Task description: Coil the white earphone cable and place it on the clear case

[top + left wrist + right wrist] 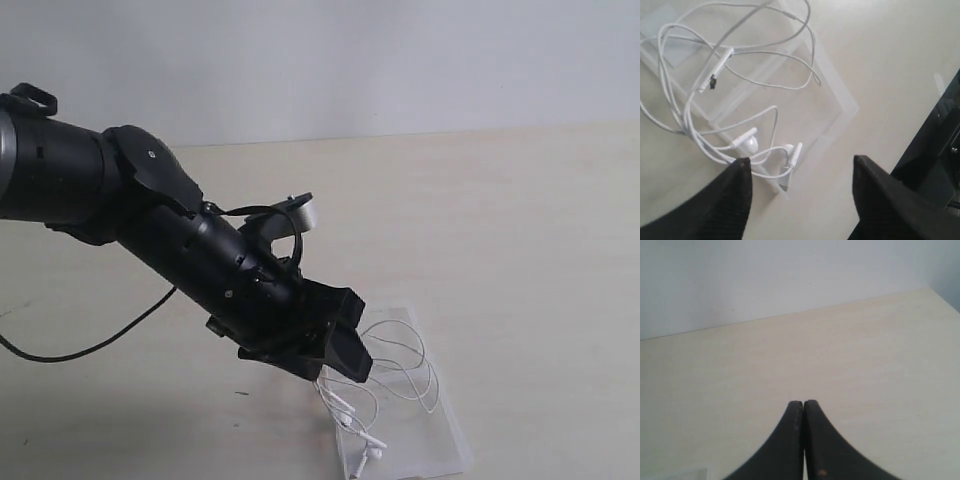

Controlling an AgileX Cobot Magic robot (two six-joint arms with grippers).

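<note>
My left gripper hangs low over the table with its jaws spread wide and nothing between them. The cable lies just ahead of the fingertips in loose, untidy loops, mostly on top of the case. The two earbuds sit closest to me, right off the tip of one finger and near the case's nearest edge. The remote is farther out, over the middle of the case. A few strands spill past the case edge onto the table on that same finger's side. In the exterior view the gripper tilts down beside the case. My right gripper has its fingers pressed together on nothing, with only bare table ahead of it.
</note>
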